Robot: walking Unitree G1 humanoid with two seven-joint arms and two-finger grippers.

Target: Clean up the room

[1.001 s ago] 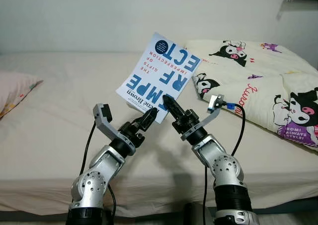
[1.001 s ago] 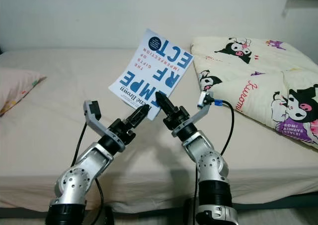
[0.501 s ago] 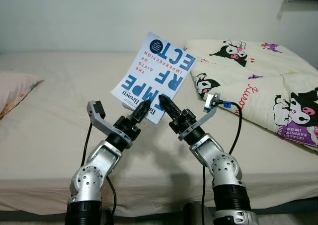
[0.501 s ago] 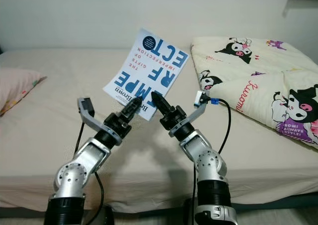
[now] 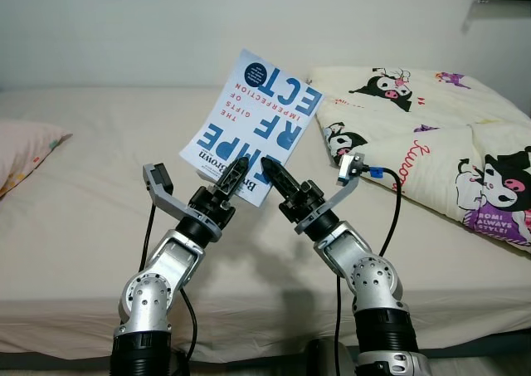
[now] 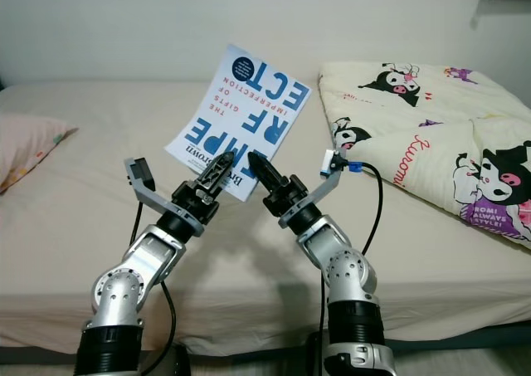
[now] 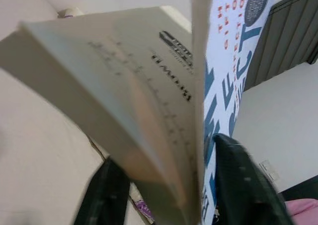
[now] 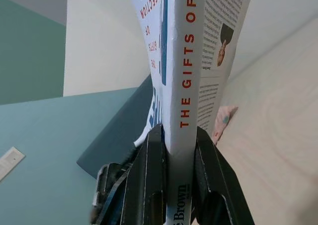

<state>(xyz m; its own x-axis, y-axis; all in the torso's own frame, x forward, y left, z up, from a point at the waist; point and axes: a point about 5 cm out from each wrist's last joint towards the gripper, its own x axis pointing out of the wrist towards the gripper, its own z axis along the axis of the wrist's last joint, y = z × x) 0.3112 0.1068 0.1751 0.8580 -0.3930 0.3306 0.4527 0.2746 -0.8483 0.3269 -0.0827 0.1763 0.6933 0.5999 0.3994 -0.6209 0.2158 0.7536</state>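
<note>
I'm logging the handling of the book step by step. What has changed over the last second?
The book, gripped by the right tool only, has shifted slightly toward the robot's left and a bit higher above the bed. The left tool swung more upright under it; the right tool followed. The right grip, the blanket and the pillow stayed as they were.

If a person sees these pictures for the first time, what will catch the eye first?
First, the white paperback book with big blue letters, held up over the beige bed upside down, gripped by the right gripper only. Next, the cream cartoon-print quilt, bunched on the bed's right side.
</note>
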